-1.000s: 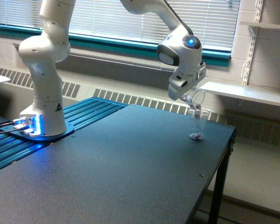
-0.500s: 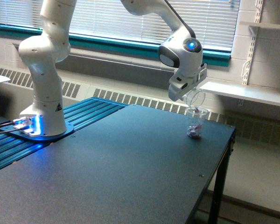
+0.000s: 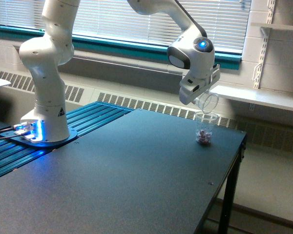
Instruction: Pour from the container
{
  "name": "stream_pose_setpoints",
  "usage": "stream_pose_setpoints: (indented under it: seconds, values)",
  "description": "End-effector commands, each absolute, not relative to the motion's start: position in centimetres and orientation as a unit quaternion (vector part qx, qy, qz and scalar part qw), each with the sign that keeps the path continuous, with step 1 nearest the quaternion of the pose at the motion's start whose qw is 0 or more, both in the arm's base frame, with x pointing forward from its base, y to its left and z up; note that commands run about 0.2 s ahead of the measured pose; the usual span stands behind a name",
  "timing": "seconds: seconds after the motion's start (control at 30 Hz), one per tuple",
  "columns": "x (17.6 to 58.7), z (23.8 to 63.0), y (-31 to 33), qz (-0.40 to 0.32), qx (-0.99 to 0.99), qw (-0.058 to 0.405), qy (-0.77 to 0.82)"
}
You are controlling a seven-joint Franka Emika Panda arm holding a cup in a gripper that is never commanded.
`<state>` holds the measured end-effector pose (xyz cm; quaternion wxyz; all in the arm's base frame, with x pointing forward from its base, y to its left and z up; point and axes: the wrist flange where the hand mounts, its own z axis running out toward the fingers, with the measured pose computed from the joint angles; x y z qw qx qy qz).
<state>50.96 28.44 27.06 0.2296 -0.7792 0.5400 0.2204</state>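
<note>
In the exterior view my gripper (image 3: pixel 201 95) is shut on the clear container (image 3: pixel 207 102), which hangs tilted with its wide mouth facing the view's right and slightly down. It is held just above a small clear tapered cup (image 3: pixel 204 128) standing upright on the dark table (image 3: pixel 117 180) near the far right corner. A small heap of reddish pieces lies in the bottom of that cup. The container looks empty, though its see-through walls make this hard to tell.
The arm's white base (image 3: pixel 44 122) stands at the left on a blue ribbed mat, lit blue at its foot. The table's right edge (image 3: pixel 229 180) drops off close to the cup. A white shelf (image 3: pixel 263 97) and a radiator run behind.
The gripper and the container have risen slightly and shifted to the view's right. The reddish pieces now sit in the bottom of the cup.
</note>
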Motion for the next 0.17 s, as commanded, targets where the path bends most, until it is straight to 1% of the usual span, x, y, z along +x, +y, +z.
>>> stream_pose_setpoints:
  seconds: [0.03,0.17]
  values:
    - [51.07,28.28,28.82,0.218,-0.779,0.235,0.539]
    - [51.14,28.73,28.67,0.211,-0.778,0.235,0.543]
